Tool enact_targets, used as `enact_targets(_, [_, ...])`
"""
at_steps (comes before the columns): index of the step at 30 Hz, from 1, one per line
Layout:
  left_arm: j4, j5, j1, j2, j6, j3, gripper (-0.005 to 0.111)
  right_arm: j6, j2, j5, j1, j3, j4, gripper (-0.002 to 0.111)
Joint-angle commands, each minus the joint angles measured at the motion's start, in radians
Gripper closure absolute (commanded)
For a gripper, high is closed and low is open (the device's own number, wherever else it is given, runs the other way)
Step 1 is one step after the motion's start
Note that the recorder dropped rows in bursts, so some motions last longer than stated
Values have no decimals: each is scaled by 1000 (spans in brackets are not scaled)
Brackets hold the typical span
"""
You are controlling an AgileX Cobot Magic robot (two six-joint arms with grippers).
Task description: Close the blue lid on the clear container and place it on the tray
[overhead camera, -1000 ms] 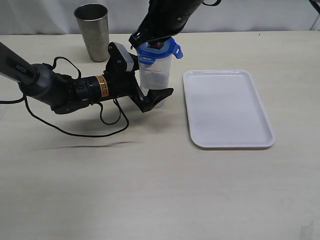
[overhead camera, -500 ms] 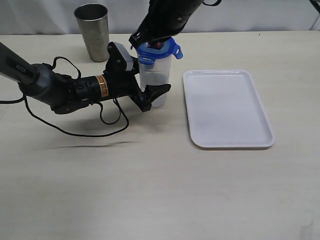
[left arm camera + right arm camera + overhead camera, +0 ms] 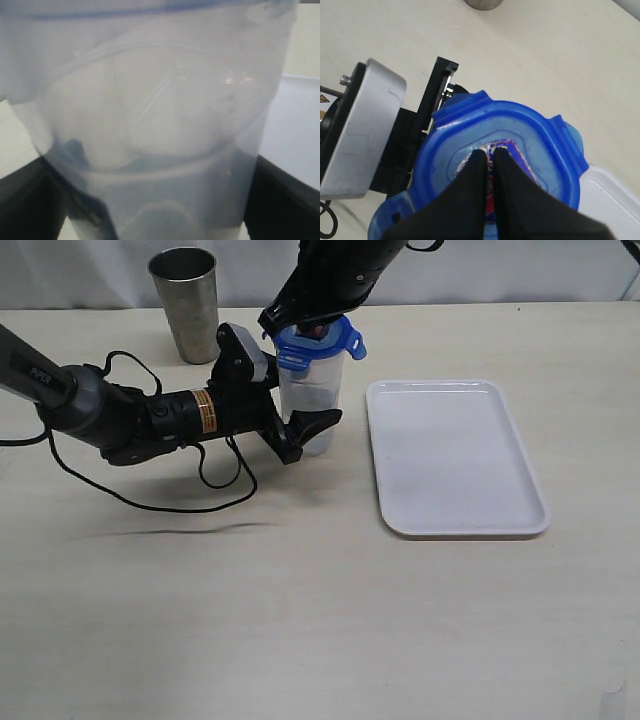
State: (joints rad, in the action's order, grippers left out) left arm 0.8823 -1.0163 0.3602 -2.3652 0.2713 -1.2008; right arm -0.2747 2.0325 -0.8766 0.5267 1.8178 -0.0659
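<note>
since the earlier frame the left gripper (image 3: 305,422) has pinched in: its jaws stood wide round the foot of the clear container (image 3: 310,390), now they sit against its lower wall. nothing else has shifted, tray (image 3: 455,455) incl.

exterior view: container stands upright on the table, long axis vertical, just beside the tray's long edge near its far corner, not on it. blue lid (image 3: 318,345) sits on the mouth. right gripper (image 3: 318,332) comes down from above w/ tips on the lid's top. left arm lies low along the table on the side of the container away from the tray. steel cup (image 3: 185,305) is well apart from the tray, beyond the left arm.

left wrist view: container (image 3: 165,125) fills the frame, a dark finger (image 3: 25,200) either side of its base, both seemingly touching the wall, so the left gripper has it clamped. a strip of tray (image 3: 297,125) shows past the container.

right wrist view: right gripper (image 3: 490,152) is fully closed, fingers (image 3: 470,195) pressed together, holding nothing, tips bearing on the red-and-white label at the centre of the lid (image 3: 540,145). flaps flare outward, so prob. not latched yet.

what the next move turns on: the tray is on the opposite side of the container from the left arm, so the left arm, which has the grip, would push fwd toward it, keeping the axis vertical. right arm is equally near but only presses.
</note>
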Motion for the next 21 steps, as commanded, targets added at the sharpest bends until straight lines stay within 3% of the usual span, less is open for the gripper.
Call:
enact_targets(1, [22,47,1,-1,-6,1,107,-4,11,-47,-1,-16,4,102])
enact_targets(9, [22,47,-11,-1,-1,1,107,-28,-28,-34,-1,-16,4,101])
enact_targets(16, [22,47,-11,-1,13,1,107,-59,-94,-34,-1,-16,-23,69])
enact_targets(21, [22,47,-11,-1,16,1,107,-143,-114,-92,6,-16,-63,64])
